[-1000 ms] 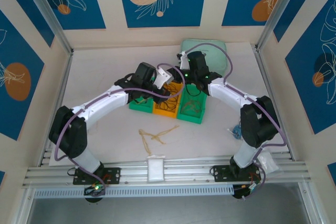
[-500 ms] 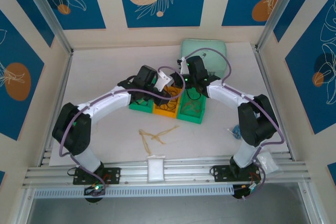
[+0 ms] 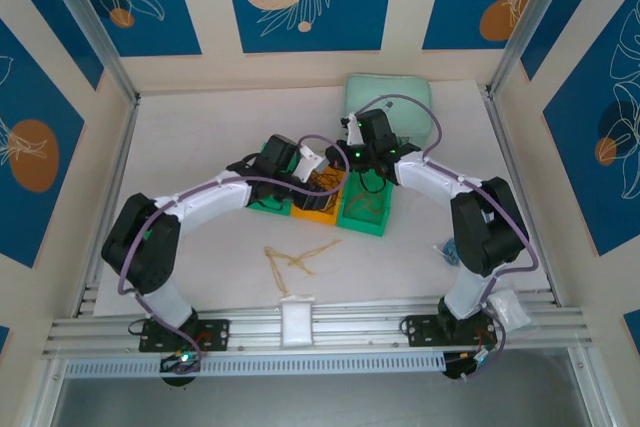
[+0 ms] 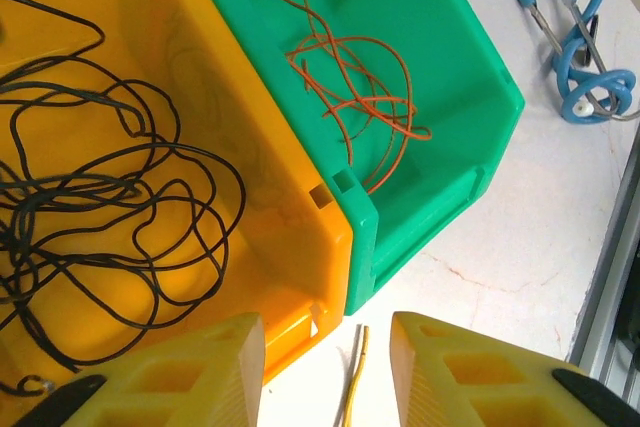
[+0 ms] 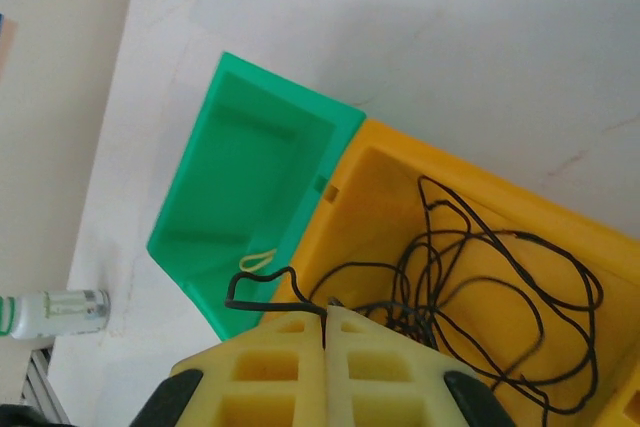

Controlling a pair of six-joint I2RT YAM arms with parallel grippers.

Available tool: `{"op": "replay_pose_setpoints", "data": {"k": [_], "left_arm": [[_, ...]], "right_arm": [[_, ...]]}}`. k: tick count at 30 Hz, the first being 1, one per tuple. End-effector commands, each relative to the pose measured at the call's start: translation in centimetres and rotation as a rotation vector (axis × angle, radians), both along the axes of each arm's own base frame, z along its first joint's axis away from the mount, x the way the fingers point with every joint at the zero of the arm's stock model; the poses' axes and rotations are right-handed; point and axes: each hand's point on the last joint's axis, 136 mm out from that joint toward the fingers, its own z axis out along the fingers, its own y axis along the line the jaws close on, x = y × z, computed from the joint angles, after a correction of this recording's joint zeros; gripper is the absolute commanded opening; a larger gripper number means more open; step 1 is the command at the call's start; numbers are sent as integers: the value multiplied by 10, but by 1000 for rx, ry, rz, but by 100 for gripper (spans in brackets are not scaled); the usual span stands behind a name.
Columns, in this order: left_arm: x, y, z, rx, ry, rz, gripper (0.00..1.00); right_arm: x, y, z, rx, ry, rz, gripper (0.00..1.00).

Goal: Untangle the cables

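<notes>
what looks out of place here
The yellow cables lie loose on the table, in no bin, while the black cables and red cables sit binned. One black loop sticks out over the orange bin wall, above the green bin.

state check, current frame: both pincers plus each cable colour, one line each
left pincer: open, holding nothing
right pincer: shut on black cables
black cables: tangled heap in the yellow bin
red-orange cables: loose tangle in the green bin
yellow cables: lying on the table in front of the bins, not gripped
</notes>
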Motion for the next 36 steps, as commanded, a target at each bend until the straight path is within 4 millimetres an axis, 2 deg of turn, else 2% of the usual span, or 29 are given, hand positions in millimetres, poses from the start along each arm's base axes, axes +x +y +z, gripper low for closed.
{"op": "replay_pose_setpoints", "data": {"k": [1, 5, 7, 11, 13, 17, 21, 26, 29, 31, 34, 36], "left_arm": [[6, 13, 45, -57, -77, 69, 36], [4, 34, 89, -90, -151, 145, 37], [2, 47, 104, -87, -179, 185, 39], [-7, 75, 115, -68, -180, 253, 40], [-13, 87, 114, -53, -173, 282, 40], [-26, 105, 102, -41, -149, 333, 41], [-39, 119, 85, -10, -112, 359, 41], [-52, 126, 68, -3, -59, 372, 39], [-62, 127, 56, -12, -8, 375, 37], [-69, 129, 45, -12, 23, 385, 37], [-79, 135, 27, -4, 67, 406, 37], [-85, 137, 17, 1, 95, 416, 37]], "right_arm": [[-4, 0, -4, -60, 8, 33, 0], [-9, -5, -7, -126, -4, 46, 1], [-12, -7, -8, -165, -13, 58, 2], [-16, -12, -15, -305, -40, 89, 3], [-17, -15, -20, -385, -51, 106, 4], [-13, -24, -22, -505, -48, 108, 14], [-14, -25, -10, -498, -76, 111, 16], [-22, -30, 5, -470, -90, 104, 17], [-48, -17, 18, -396, -129, 216, 16], [-80, -4, 23, -338, -144, 342, 16], [-136, 9, 16, -315, -148, 540, 16], [-162, 11, 4, -362, -145, 610, 16]]}}
